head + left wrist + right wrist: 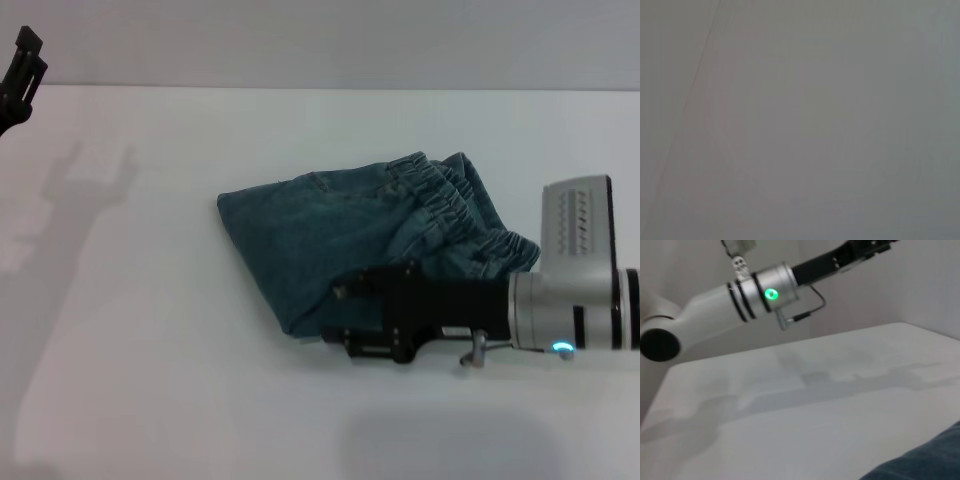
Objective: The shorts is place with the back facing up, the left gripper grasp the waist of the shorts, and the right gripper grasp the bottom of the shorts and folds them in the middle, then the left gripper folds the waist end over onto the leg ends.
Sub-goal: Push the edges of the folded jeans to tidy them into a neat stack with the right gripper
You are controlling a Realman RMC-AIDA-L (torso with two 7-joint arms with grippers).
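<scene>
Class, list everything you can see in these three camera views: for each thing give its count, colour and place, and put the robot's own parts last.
shorts: one, blue denim, folded, elastic waist toward the robot's right, centre-right of the table.
table: one, white, under everything.
wall: one, pale grey, behind the table.
left gripper: one, black, raised at the far left edge of the head view, away from the shorts.
right gripper: one, black on a silver-white arm, low at the near edge of the shorts.
</scene>
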